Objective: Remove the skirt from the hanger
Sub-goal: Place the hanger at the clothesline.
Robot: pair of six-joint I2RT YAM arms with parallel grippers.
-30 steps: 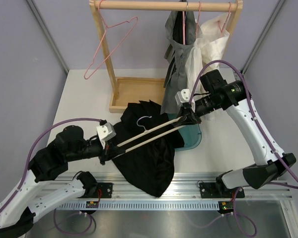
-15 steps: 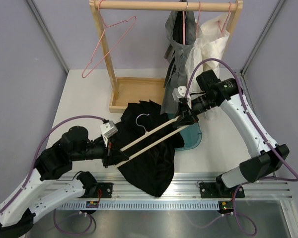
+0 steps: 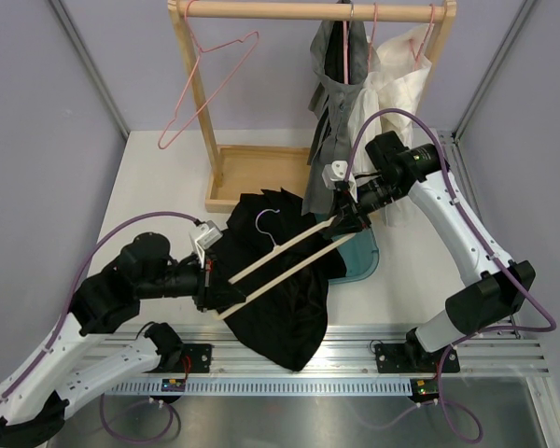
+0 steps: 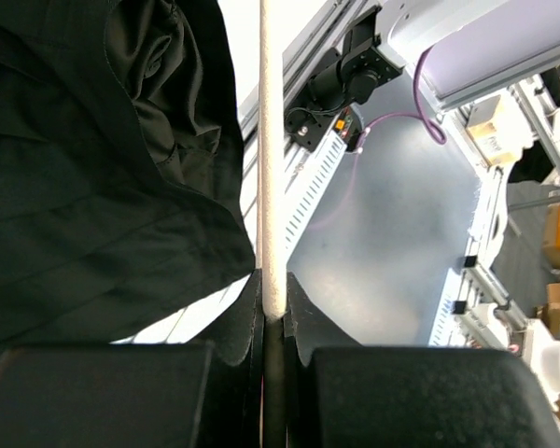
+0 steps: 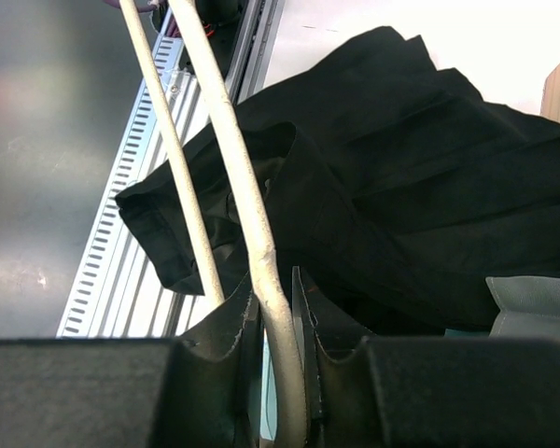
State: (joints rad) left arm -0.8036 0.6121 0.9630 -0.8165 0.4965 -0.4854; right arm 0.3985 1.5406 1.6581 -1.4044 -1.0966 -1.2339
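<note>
Nearest us, the left gripper (image 4: 273, 301) pinches one end of the white hanger (image 4: 272, 140) tight, its arm reaching low and forward. We have freed the skirt (image 3: 285, 317) — it sags in a dark pleated heap beneath the bars. Farther off, the right gripper (image 3: 344, 222), wrist angled down, clasps the other end. Next, we judge, the right gripper must let go of its end.

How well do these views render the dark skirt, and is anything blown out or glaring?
Top external: even light, sharp, yet the skirt is a near-black mass. Left wrist: hanger rod crisp, table strip beside it blown out white. Right wrist: pleats legible, soft sheen on the metal sheet at left.
</note>
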